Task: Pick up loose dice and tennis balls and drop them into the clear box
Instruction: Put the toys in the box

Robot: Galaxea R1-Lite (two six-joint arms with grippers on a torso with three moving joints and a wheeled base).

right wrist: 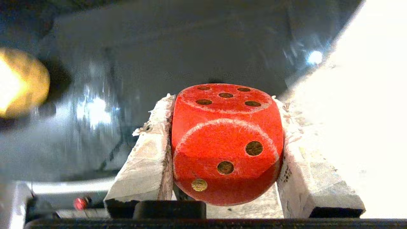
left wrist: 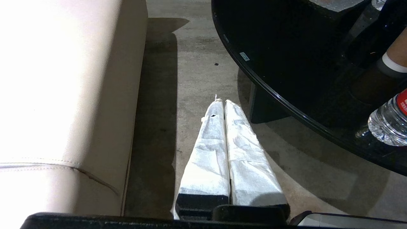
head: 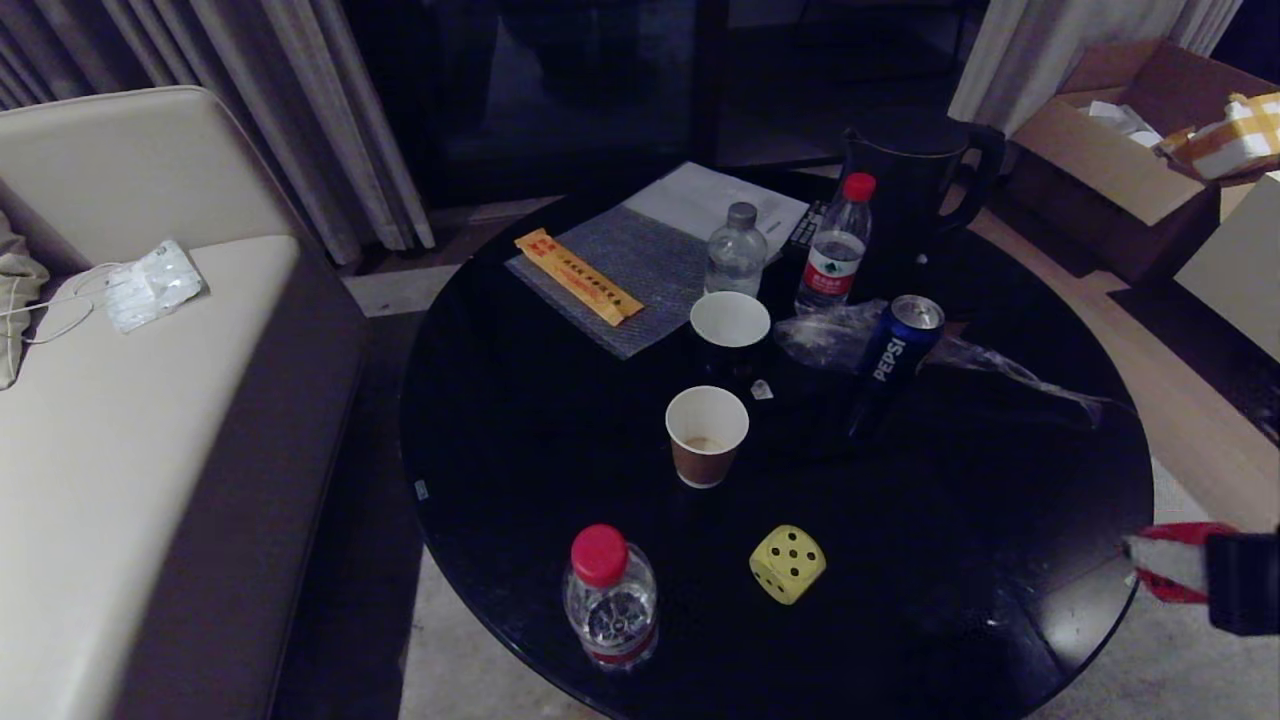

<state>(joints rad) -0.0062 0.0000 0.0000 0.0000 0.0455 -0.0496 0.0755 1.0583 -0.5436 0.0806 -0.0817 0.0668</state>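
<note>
A red die [right wrist: 226, 143] with dark pips sits clamped between the white-wrapped fingers of my right gripper [right wrist: 222, 100]. In the head view that gripper [head: 1160, 565] is at the table's near right edge, with red [head: 1185, 531] showing between its fingers. A yellow die [head: 787, 565] rests on the black round table [head: 950, 520], near its front and left of the right gripper. A blurred yellow shape [right wrist: 19, 82] in the right wrist view may be that die. My left gripper [left wrist: 222, 102] is shut and empty, hanging over the floor between sofa and table. The clear box and tennis balls are out of view.
On the table stand a red-capped bottle [head: 610, 600], two paper cups [head: 707, 435] [head: 730, 330], a Pepsi can [head: 895, 350], two more bottles [head: 835, 245] [head: 737, 250], a black kettle [head: 915, 180] and a grey mat [head: 620, 275]. A beige sofa [head: 130, 420] is on the left.
</note>
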